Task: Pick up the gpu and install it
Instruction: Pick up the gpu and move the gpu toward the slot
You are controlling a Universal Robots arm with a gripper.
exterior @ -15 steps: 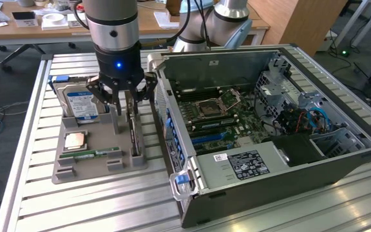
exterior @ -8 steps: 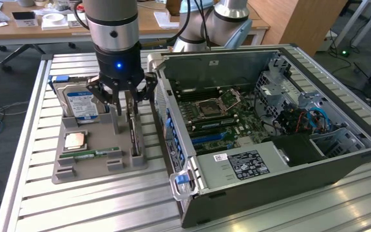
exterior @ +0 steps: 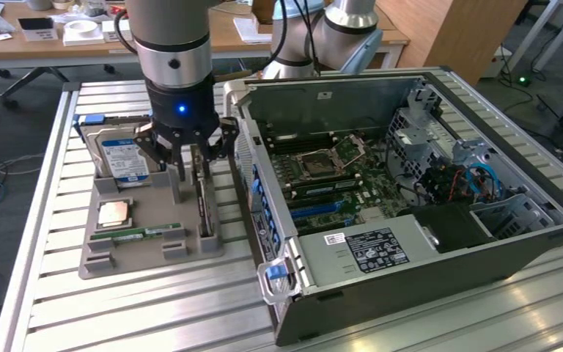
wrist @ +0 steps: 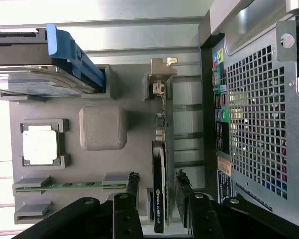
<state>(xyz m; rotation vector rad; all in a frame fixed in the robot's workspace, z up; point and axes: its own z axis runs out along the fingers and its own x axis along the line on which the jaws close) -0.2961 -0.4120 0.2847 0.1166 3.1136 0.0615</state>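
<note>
The gpu (exterior: 203,202) stands on its edge in a slot of the grey holder tray (exterior: 140,257), a thin dark card with green board. In the wrist view the gpu (wrist: 159,149) shows edge-on, with its silver bracket at the far end. My gripper (exterior: 193,154) hangs low over the card's end away from the bracket. The gripper (wrist: 157,181) is open: one finger stands on each side of the card, with a small gap on both sides. Nothing is held.
The tray also holds a hard drive (exterior: 125,158) with a blue tab, a CPU (exterior: 115,213) and a RAM stick (exterior: 144,235). The opened computer case (exterior: 409,183) lies close beside the tray, motherboard and slots (exterior: 325,209) exposed. Its perforated rear wall (wrist: 259,124) is close to the card.
</note>
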